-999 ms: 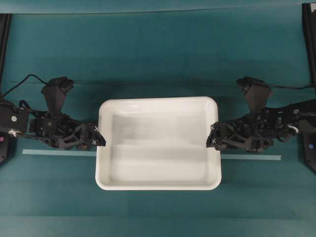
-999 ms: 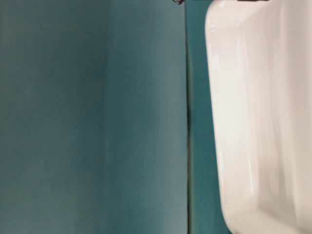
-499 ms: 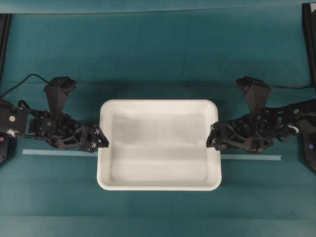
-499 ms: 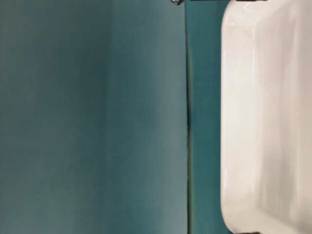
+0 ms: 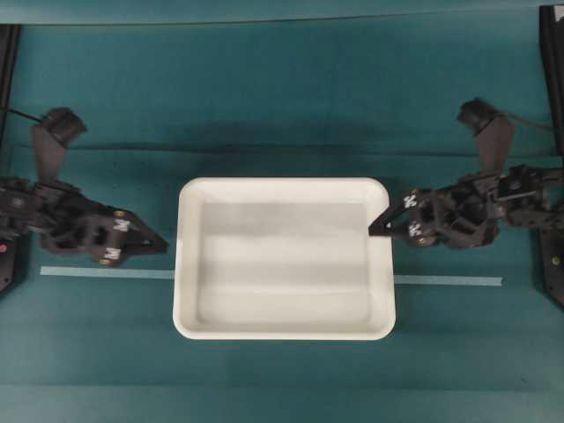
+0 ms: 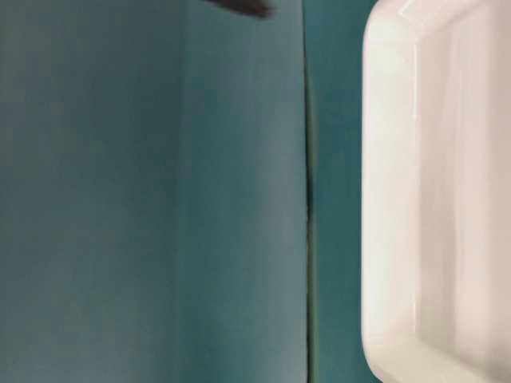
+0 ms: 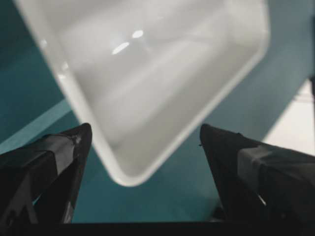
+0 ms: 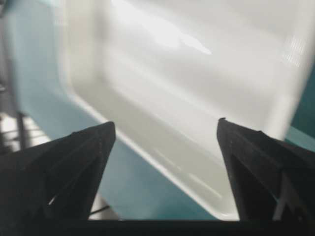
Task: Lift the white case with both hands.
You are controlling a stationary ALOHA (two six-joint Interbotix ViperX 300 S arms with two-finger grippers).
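My left gripper (image 5: 159, 248) has let go of the white case (image 5: 284, 257) and pulled back to its nine o'clock side, fingers spread wide with nothing between them. My right gripper (image 5: 381, 229), jaws apart too, has drawn back toward three o'clock, its tips hanging over the rim there without clamping it. The case sits flat in the middle of the teal table (image 5: 282, 106), across the pale tape line (image 5: 106, 272), gripped by neither arm. I judge the lift over and the case set down; any further lift needs both sides regripped.
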